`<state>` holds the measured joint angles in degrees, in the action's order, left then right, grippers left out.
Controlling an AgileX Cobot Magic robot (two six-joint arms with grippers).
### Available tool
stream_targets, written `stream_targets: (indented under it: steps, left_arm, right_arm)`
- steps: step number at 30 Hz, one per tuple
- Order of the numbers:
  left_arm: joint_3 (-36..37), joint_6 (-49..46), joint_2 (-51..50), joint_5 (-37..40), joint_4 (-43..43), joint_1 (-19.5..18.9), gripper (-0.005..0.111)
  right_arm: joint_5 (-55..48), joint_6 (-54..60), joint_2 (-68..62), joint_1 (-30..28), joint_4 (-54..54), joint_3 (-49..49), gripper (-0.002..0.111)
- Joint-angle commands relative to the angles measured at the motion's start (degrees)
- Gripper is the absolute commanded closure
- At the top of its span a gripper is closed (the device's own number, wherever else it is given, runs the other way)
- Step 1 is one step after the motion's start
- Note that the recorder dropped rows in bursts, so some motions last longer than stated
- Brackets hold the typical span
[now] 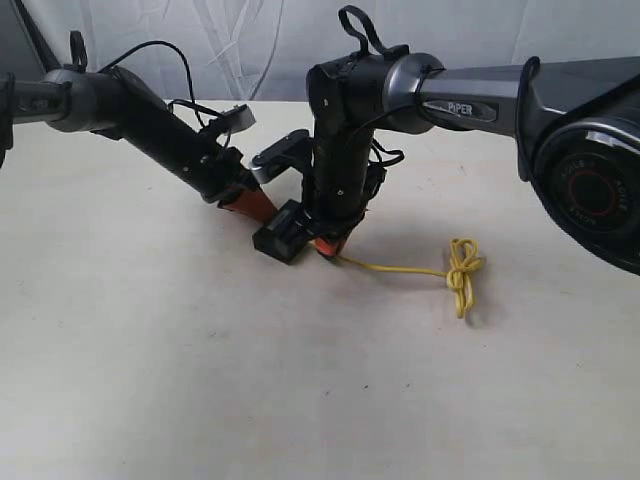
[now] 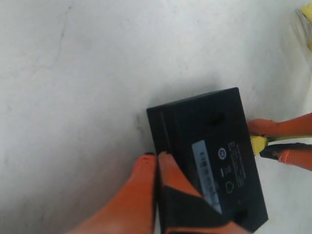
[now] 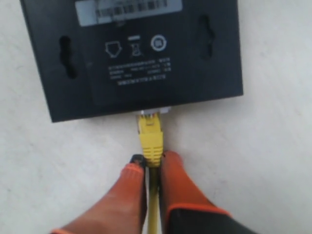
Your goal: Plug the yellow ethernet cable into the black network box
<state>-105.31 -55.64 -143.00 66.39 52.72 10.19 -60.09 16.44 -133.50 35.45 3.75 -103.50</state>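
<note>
The black network box (image 1: 281,238) lies flat near the table's middle, label side up (image 3: 131,53) (image 2: 209,151). My left gripper (image 2: 157,157) is shut on nothing, its orange fingers resting at the box's edge. My right gripper (image 3: 152,161) is shut on the yellow ethernet cable (image 3: 150,139) just behind its plug boot. The plug's tip sits at a port in the box's side (image 2: 257,144). From the right gripper (image 1: 328,247) the cord (image 1: 400,268) trails right to a knotted bundle of loops (image 1: 463,272).
The right arm's dark housing (image 1: 590,170) fills the upper right of the exterior view. A pale curtain (image 1: 250,45) hangs behind the beige table (image 1: 200,380).
</note>
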Motion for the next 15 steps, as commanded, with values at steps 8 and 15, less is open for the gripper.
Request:
stream_targets:
  steps: [8, 15]
  left_arm:
    - [0.51, 1.49, 0.38, 3.17, 0.02, -3.05, 0.107]
    - [0.51, 2.9, 0.38, 3.57, -1.68, -3.3, 0.107]
  right_arm:
    - [1.63, 4.74, 0.98, -0.15, 0.74, -0.94, 0.109]
    - [-0.6, 7.98, 0.98, -0.15, 0.74, -0.94, 0.109]
